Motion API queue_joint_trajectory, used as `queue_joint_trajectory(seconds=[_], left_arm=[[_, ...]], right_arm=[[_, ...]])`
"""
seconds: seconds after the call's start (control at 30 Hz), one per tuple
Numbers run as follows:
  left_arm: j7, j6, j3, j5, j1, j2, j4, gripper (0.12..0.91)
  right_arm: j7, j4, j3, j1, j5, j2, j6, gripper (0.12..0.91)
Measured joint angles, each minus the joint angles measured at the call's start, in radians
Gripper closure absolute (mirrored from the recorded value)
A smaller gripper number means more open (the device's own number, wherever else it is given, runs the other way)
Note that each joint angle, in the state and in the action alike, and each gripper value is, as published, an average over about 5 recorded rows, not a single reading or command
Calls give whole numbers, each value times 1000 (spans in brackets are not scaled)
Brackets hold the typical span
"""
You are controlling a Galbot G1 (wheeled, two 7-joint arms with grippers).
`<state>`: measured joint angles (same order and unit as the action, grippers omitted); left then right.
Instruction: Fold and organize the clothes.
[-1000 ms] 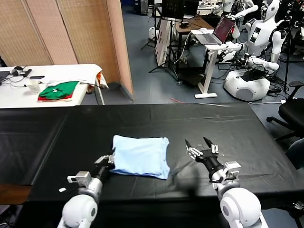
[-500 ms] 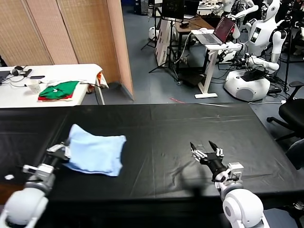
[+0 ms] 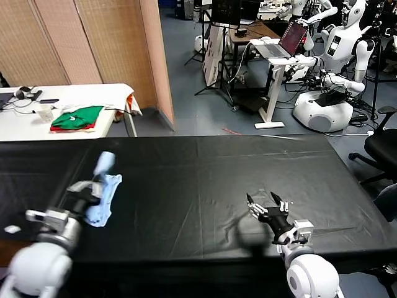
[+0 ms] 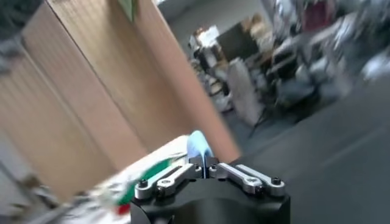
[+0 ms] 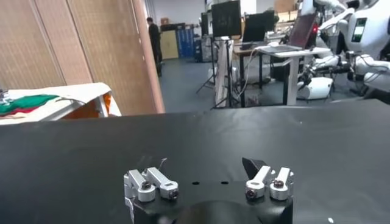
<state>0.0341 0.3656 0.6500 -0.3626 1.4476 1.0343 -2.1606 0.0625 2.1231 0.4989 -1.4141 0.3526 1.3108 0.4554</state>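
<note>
Head view: we see the black table (image 3: 205,180) running across the frame. At its left side the left gripper (image 3: 93,191) is raised off the surface, jaws pinched tight on the pale blue T-shirt (image 3: 103,197). The shirt is bunched and hangs from the grip in a narrow, crumpled column, one end sticking up above the gripper, the rest drooping below it toward the tabletop; we cannot tell whether its lowest fold touches the table. The right gripper (image 3: 268,207) sits low over the near right part of the table, well apart from the shirt, jaws spread wide with nothing between them. Beyond the table, on a white side table (image 3: 74,93) to the left, we note green-and-red folded garments (image 3: 77,118).

Left wrist view: heavily blurred. We make out the left gripper (image 4: 207,168) with its fingers (image 4: 183,173) drawn together, and a small tuft of the blue shirt (image 4: 198,145) standing up just past the tips. A green and white smear lies beyond; wood-coloured panels (image 4: 91,91) fill the background.

Right wrist view: the right gripper (image 5: 209,175) with fingers (image 5: 153,180) standing far apart, empty, over bare black tabletop (image 5: 183,140). The shirt does not appear here
</note>
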Motion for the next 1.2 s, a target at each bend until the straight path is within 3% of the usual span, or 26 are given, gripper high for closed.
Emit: queue_joint_trajectory(seconds=[0.2,0.37,0.5,0.7,0.77,0.87,0.97,1.2], left_arm=[[-15,-10,-232,-8,-67,236,35,870],[-9,-13,-365,18,-111,328,109,870],[-19,-21,-413,29,-119,340,146,793],[-69,-58,-427,4,-123,327,156,436],[-71,-65,-423,-7,-127,320,153,303],[-65,-66,-409,-4,-132,305,150,168],[-61,-68,-393,13,-129,284,146,129],[-59,-92,-354,58,-91,241,126,123]], right_arm=[[-8,4,9,3,4,-13,5,118],[-17,2,-7,2,48,-34,24,118],[-15,-2,-33,11,115,-52,65,118],[13,-18,-89,46,227,-69,139,118],[22,-25,-112,60,247,-65,155,118],[30,-41,-151,82,259,-50,169,118],[34,-58,-187,98,267,-35,171,118],[37,-98,-253,121,256,0,154,136]])
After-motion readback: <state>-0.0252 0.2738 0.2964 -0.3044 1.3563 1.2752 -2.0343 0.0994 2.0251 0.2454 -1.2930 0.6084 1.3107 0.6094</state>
